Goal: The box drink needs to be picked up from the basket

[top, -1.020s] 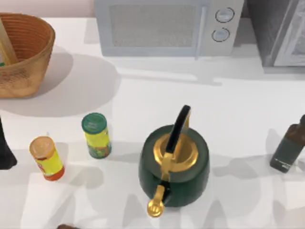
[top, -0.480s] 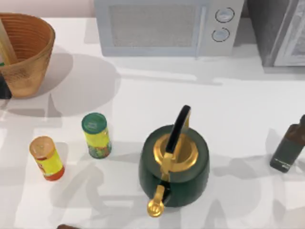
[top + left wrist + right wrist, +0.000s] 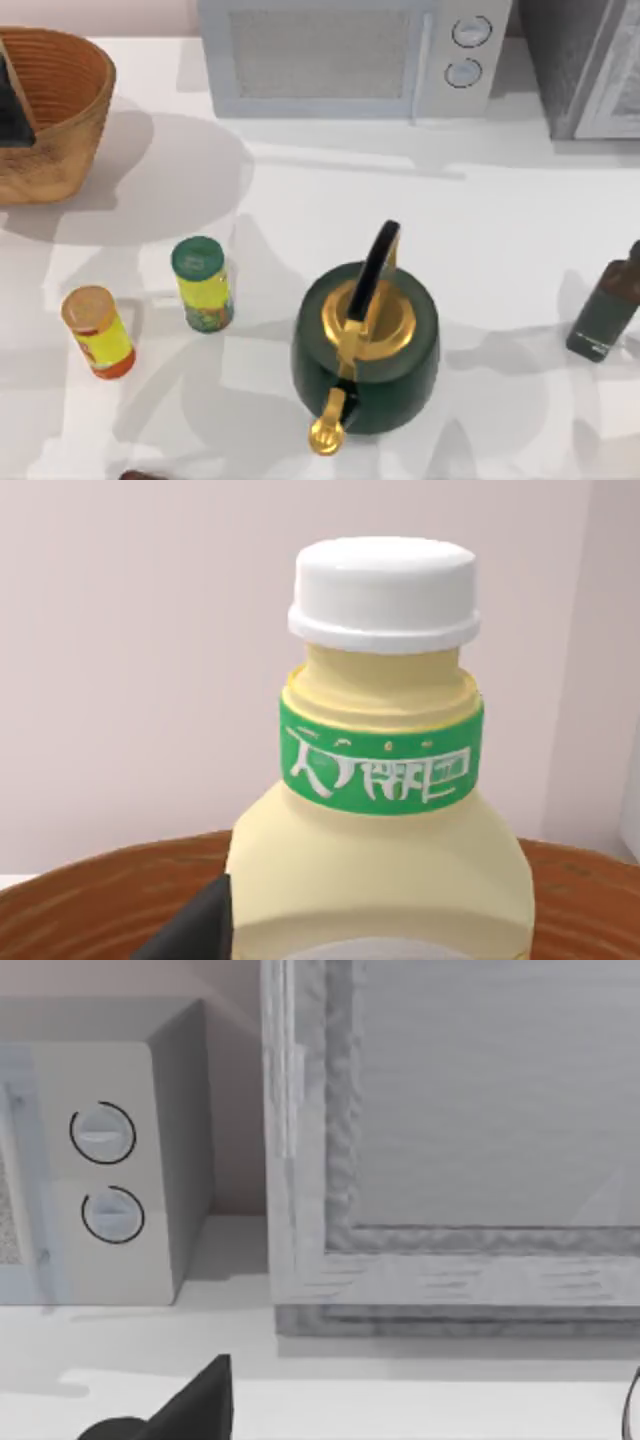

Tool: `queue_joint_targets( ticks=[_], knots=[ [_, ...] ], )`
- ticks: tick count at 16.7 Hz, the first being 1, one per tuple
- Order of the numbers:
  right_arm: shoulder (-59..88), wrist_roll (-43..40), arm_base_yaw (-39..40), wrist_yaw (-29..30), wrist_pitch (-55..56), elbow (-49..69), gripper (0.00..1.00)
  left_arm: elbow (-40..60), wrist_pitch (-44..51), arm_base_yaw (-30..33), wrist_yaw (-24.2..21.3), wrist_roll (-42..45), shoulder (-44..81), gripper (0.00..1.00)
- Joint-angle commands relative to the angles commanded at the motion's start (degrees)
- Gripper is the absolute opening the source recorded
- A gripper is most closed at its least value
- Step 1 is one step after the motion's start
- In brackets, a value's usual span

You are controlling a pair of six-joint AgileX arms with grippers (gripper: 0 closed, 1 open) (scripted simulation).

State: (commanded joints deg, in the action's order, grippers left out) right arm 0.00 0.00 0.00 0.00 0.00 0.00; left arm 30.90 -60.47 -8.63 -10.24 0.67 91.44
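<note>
The orange-brown woven basket (image 3: 72, 95) stands at the table's far left back corner. My left gripper (image 3: 12, 100) is a dark shape over the basket's inside, covering the box drink in the top view. The left wrist view has the box drink (image 3: 380, 860) very close: pale yellow body, green band with white lettering, white cap, standing upright inside the basket's brown rim (image 3: 90, 905). A dark part of my left gripper sits right beside its lower body. The right wrist view has a dark part of my right gripper (image 3: 190, 1410) facing the back right of the table.
A white microwave (image 3: 340, 55) and a grey cabinet (image 3: 590, 60) line the back. A green kettle with a gold lid (image 3: 365, 340) stands at the middle front. In front of the basket are a green-lidded yellow can (image 3: 203, 285) and an orange-lidded one (image 3: 97, 332). A dark bottle (image 3: 605, 310) stands far right.
My left gripper has travelled from the table's left edge beside the orange-lidded can back to over the basket, where it covers the box drink. Nothing else moved.
</note>
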Motion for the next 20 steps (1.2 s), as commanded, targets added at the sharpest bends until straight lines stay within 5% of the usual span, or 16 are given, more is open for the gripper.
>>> queue_joint_targets(
  ticks=[8,20],
  knots=[
    [0.0,0.0,0.0,0.0,0.0,0.0,1.0,6.1,-12.0,-1.8,-2.0,0.1,18.7,1.0],
    [0.0,0.0,0.0,0.0,0.0,0.0,1.0,12.8,-9.3,-0.8,-1.1,0.1,22.7,1.0]
  ],
)
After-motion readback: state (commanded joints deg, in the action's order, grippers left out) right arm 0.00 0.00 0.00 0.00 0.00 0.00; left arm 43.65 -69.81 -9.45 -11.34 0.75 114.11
